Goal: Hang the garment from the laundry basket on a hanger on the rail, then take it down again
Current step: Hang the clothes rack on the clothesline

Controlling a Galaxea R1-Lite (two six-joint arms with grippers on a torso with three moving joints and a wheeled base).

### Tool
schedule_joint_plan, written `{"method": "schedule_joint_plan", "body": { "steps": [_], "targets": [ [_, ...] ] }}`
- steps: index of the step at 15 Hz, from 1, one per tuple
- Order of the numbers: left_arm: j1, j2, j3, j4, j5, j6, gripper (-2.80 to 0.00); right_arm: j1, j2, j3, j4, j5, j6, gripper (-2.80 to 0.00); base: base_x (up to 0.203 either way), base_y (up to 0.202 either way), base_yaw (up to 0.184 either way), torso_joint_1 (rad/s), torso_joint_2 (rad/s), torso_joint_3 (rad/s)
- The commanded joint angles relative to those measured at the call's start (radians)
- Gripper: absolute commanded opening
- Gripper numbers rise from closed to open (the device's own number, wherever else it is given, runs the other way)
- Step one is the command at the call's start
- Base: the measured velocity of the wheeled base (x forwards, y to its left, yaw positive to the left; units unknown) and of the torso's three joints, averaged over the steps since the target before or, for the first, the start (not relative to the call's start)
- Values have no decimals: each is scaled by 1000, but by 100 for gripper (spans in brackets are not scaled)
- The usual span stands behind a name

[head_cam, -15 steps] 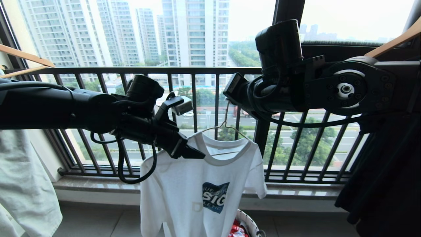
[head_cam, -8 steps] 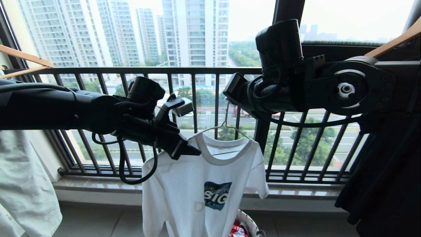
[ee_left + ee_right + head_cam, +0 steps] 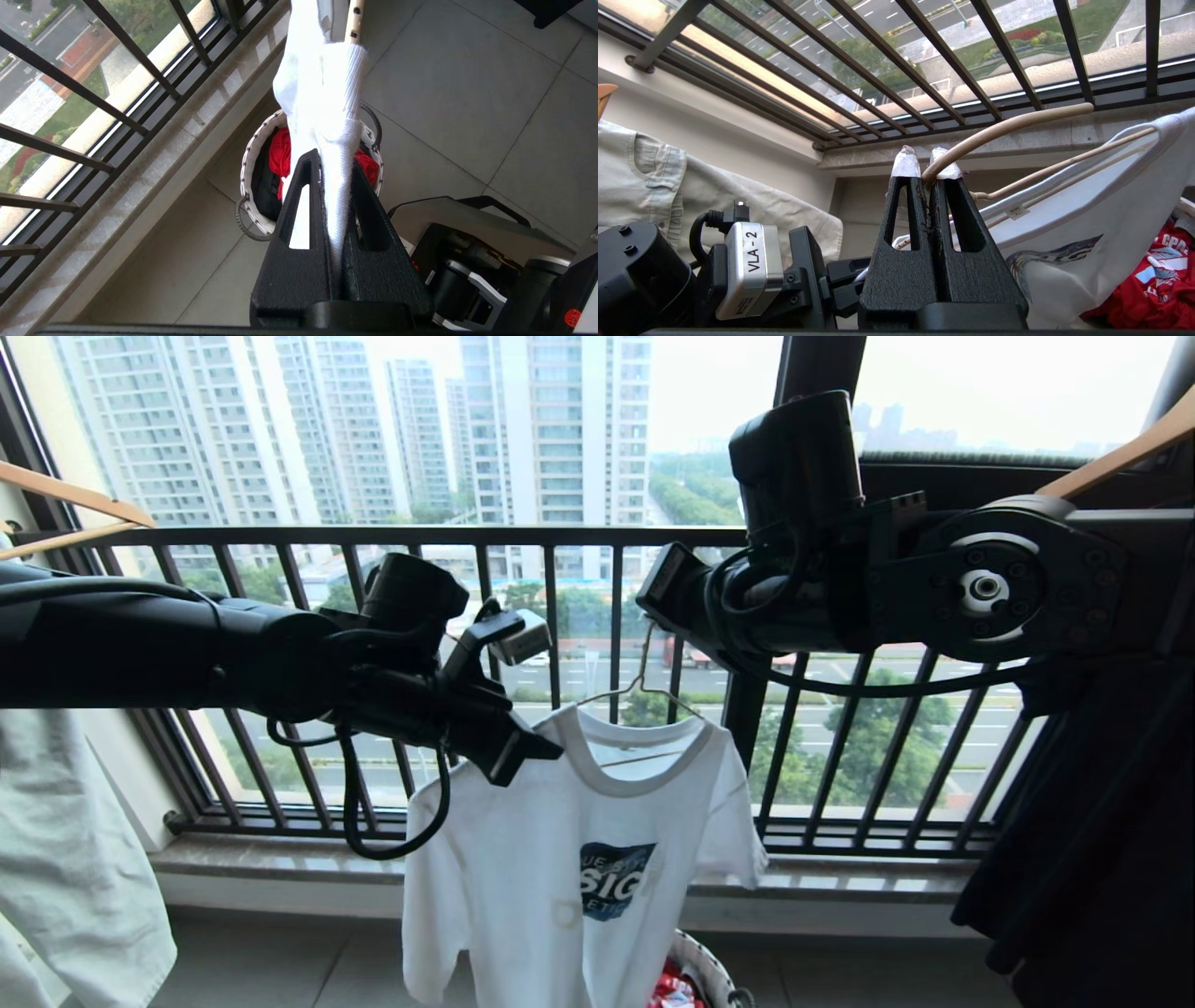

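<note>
The garment [image 3: 579, 859], a white T-shirt with a blue chest print, hangs on the thin cream hanger [image 3: 644, 691] in front of the window. My left gripper [image 3: 549, 747] is shut on its shoulder beside the collar; in the left wrist view white ribbed cloth [image 3: 327, 116] fills the gap of the left gripper [image 3: 332, 161]. My right gripper [image 3: 926, 161] is shut on the hanger's hook [image 3: 1008, 126], above the shirt [image 3: 1087, 242]. The laundry basket [image 3: 705, 961] stands on the floor below the shirt. The rail is out of view.
The black barred window railing [image 3: 560, 536] runs behind the shirt. A pale green garment [image 3: 65, 859] hangs at the left and a dark one [image 3: 1102, 859] at the right, each under a wooden hanger. Red cloth [image 3: 280, 154] lies in the basket [image 3: 250, 154].
My left gripper's jaws have closed on the shirt's shoulder by the collar, and the shirt has swung a little to the right. The right arm has not moved.
</note>
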Motion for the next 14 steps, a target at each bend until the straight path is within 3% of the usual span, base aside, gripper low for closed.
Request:
{"method": "schedule_joint_plan", "body": {
  "steps": [1, 9, 10, 14],
  "targets": [
    [0, -4, 1, 1, -2, 1, -280, 0, 0, 0, 3, -1, -4, -280, 0, 0, 0, 0, 0, 0],
    [1, -4, -4, -4, -2, 0, -280, 0, 5, 8, 6, 0, -14, -280, 0, 0, 0, 0, 0, 0],
    [1, -6, -4, -4, -2, 0, -280, 0, 5, 8, 6, 0, -13, 0, 0, 0, 0, 0, 0, 0],
    [1, -12, -2, -4, -2, 0, -280, 0, 5, 8, 3, 0, -13, 0, 0, 0, 0, 0, 0, 0]
  ]
}}
